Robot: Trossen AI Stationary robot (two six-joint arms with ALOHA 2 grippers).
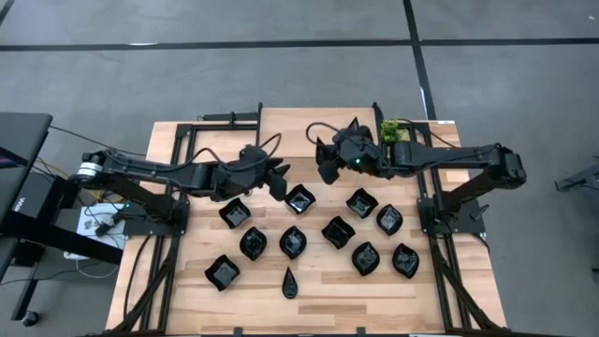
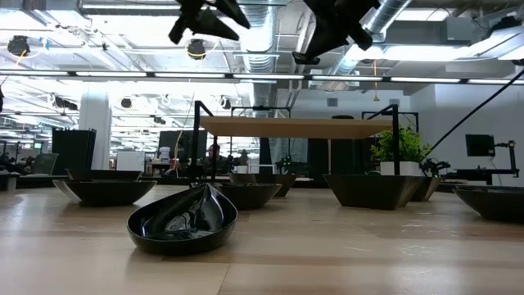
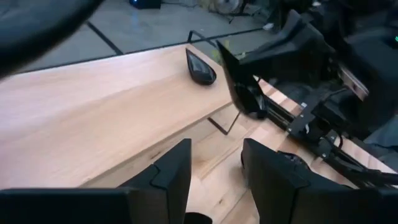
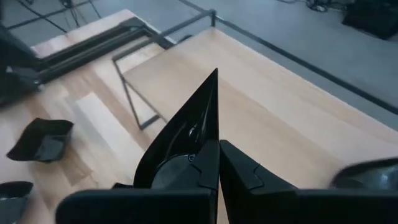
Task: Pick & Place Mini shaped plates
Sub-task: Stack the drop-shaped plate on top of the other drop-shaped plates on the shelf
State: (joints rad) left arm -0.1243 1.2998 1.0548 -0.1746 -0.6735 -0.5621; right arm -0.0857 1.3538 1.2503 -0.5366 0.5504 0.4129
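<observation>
Mini shaped plates [image 1: 337,231] — glossy black dishes in teardrop, leaf and wavy-edged square forms — are shown spread in loose rows over the front half of the wooden worktop [image 1: 206,298], each apart from its neighbours. A single teardrop plate [image 1: 288,281] is seen nearest the front edge; in the low view it fills the foreground, pointed end raised. One further plate [image 3: 201,67] is seen in the left wrist view resting on the raised wooden shelf [image 1: 290,122] at the back of the worktop.

The left end effector [image 1: 278,180] is held above the worktop just behind the rearmost plates, and its two fingers [image 3: 174,171] are seen parted with nothing between them. The right end effector [image 1: 328,167] is held beside it, near the shelf's front edge; its fingers are pressed together on a teardrop plate [image 4: 186,130], which is carried on edge with its tip pointing up and away from the wrist. Both end effectors are seen well clear of the surface in the low view.

A small green plant [image 1: 390,129] is seen at the back right — close behind the right arm.
</observation>
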